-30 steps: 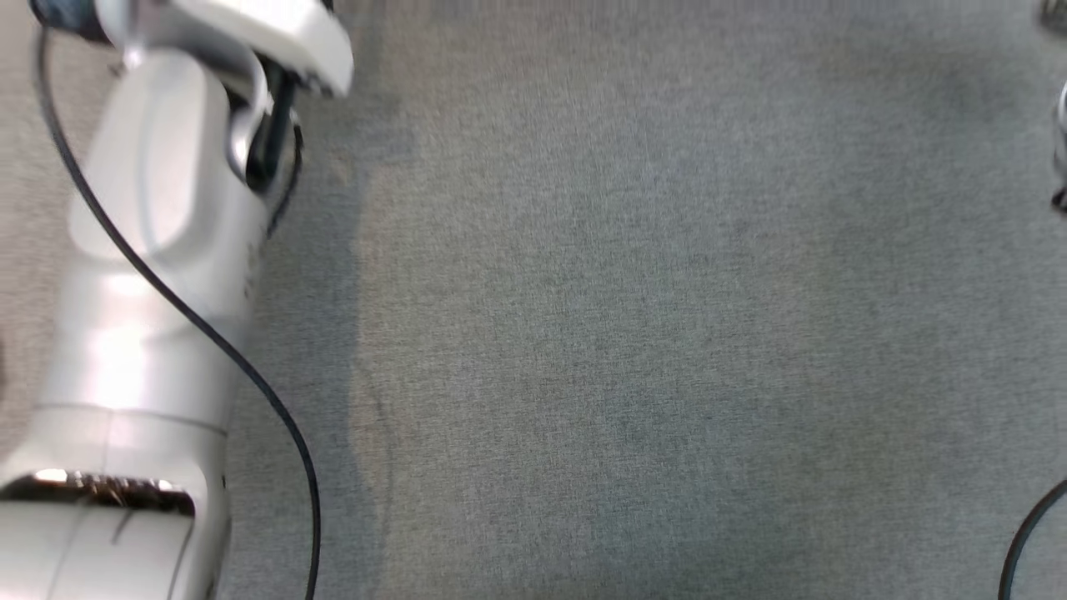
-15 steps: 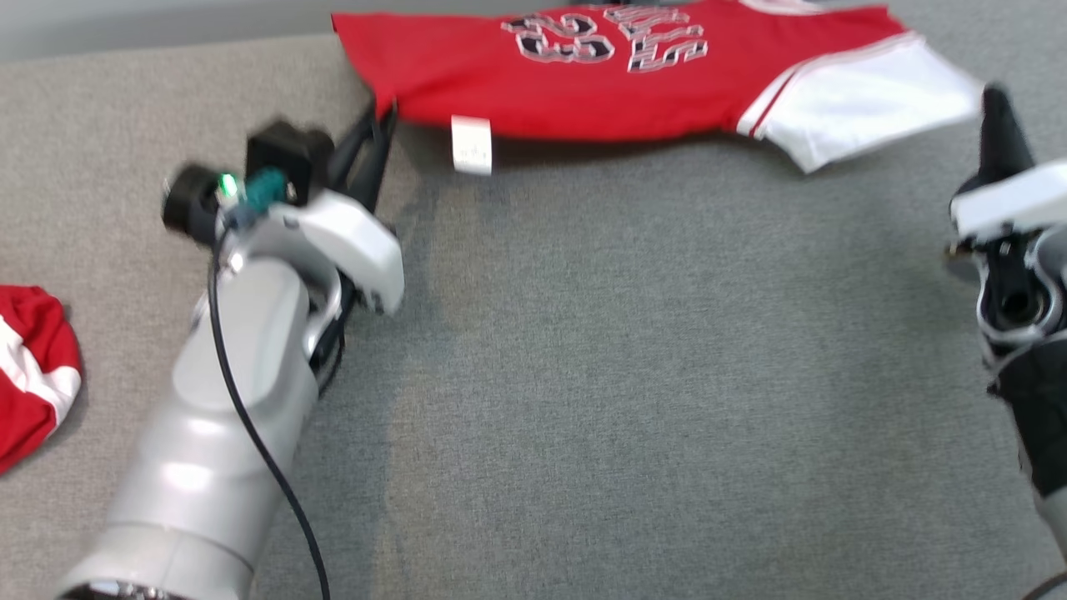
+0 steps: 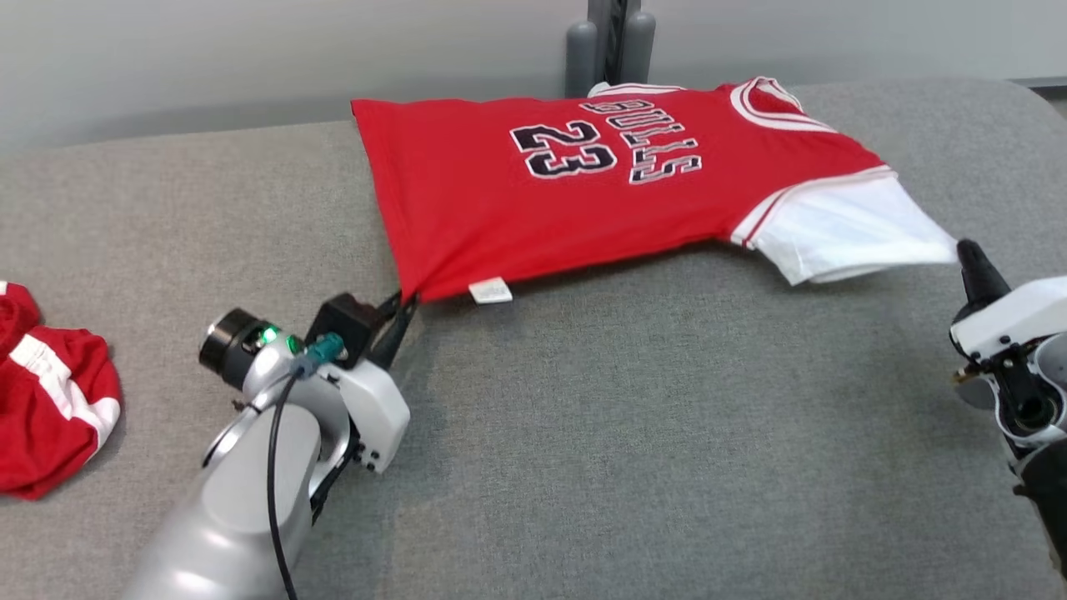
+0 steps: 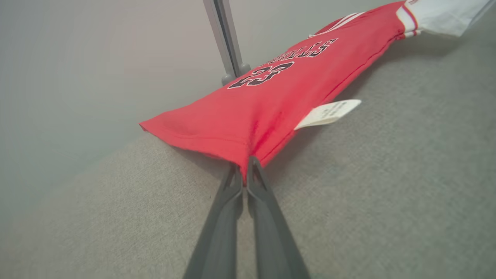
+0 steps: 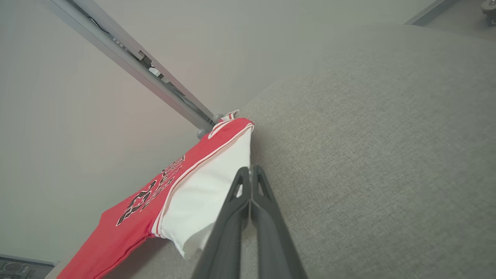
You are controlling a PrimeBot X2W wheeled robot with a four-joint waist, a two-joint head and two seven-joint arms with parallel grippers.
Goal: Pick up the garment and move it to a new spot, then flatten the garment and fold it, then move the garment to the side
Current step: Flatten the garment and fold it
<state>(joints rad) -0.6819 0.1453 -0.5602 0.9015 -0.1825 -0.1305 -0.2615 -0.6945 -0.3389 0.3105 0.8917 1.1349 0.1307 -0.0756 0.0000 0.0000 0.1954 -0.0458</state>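
The garment [image 3: 583, 192] is a red jersey with "23" and a white sleeve [image 3: 842, 229], stretched low over the grey fabric surface [image 3: 667, 417]. My left gripper [image 3: 404, 304] is shut on the jersey's near hem corner, beside a white label [image 3: 490, 292]. In the left wrist view the fingers [image 4: 245, 172] pinch the red hem [image 4: 248, 128] between them. My right gripper [image 3: 967, 250] is shut on the tip of the white sleeve. The right wrist view has its fingertips [image 5: 251, 170] closed at the sleeve's edge [image 5: 209, 197]. The jersey sags slightly between the two grips.
A second red garment with white stripes [image 3: 50, 392] lies bunched at the far left of the surface. A grey post [image 3: 613, 42] stands behind the jersey against the pale wall. Bare surface stretches between the two arms toward me.
The head camera has tilted up from bare surface, bringing the jersey, both grippers and the bunched garment into the picture. Both grips look the same as half a second ago.
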